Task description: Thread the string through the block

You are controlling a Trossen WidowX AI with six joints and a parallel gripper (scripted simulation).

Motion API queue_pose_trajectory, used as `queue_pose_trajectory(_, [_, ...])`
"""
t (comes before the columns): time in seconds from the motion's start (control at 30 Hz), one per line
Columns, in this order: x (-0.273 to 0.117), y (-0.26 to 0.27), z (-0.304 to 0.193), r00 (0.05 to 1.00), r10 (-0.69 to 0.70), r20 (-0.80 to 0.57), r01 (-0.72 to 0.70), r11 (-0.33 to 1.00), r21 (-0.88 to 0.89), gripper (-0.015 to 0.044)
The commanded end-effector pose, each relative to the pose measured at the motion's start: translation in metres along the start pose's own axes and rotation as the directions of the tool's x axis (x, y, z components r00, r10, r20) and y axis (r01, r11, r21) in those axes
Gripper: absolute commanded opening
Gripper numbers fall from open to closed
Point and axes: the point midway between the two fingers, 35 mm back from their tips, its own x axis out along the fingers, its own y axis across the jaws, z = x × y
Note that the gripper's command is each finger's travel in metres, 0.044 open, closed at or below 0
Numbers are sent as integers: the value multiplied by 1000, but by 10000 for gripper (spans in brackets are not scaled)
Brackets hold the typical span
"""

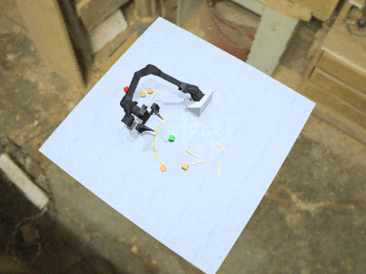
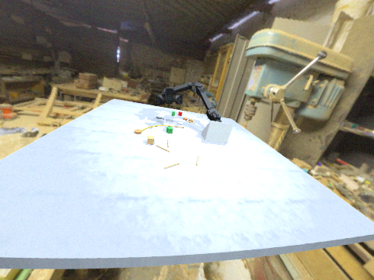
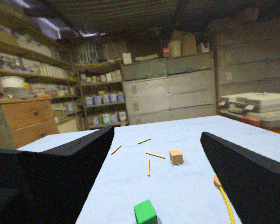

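The wooden block (image 1: 185,166) (image 2: 150,140) (image 3: 176,157) sits on the table (image 1: 246,131) (image 2: 153,210) (image 3: 195,200); its hole is too small to make out. Well apart from the block, the end effector (image 1: 158,125) (image 2: 168,100) (image 3: 156,132) hovers above the table with its fingers spread wide, holding nothing.

The round wooden button (image 1: 163,168) (image 2: 137,132) (image 3: 217,181) lies near the block, to its left in the top view. From it the yellow string (image 1: 154,142) (image 2: 154,127) (image 3: 226,202) curves away, passing around the block's side at a distance. The stick on its end (image 1: 163,119) (image 2: 177,127) lies well apart from the block, beyond the green cube (image 1: 171,138) (image 2: 169,130) (image 3: 145,212); the string is not through the block.

One loose stick (image 1: 197,163) (image 2: 162,148) (image 3: 155,155) lies just beside the block, and another (image 1: 191,154) (image 2: 168,143) (image 3: 148,167) is near it. Two more, (image 1: 222,148) (image 2: 198,160) (image 3: 116,149) and (image 1: 219,169) (image 2: 172,165) (image 3: 144,141), lie farther from the block. Well apart from it, past the green cube, are two wooden discs (image 1: 143,94) (image 2: 185,118) and a red object (image 1: 126,89) (image 2: 180,114).
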Motion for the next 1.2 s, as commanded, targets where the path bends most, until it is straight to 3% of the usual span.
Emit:
queue_pose_trajectory(0.0, [0, 0, 0, 1000, 0, 0, 0, 1000, 0, 426])
queue_pose_trajectory(0.1, [8, 3, -7, 998, 31, -56, -31, 999, 16, 440])
queue_pose_trajectory(0.2, [38, 13, -37, 942, 148, -302, -128, 988, 85, 440])
queue_pose_trajectory(0.3, [60, 22, -68, 805, 222, -550, -170, 975, 144, 440])
queue_pose_trajectory(0.4, [71, 27, -93, 600, 228, -767, -160, 973, 165, 440])
queue_pose_trajectory(0.5, [76, 25, -111, 332, 150, -931, -116, 986, 117, 440])
queue_pose_trajectory(0.63, [79, 13, -115, -33, -75, -997, -64, 995, -73, 440])
queue_pose_trajectory(0.7, [80, 9, -110, -139, -168, -976, -59, 985, -161, 440])
queue_pose_trajectory(1.17, [80, 8, -109, -151, -180, -972, -59, 983, -172, 440])
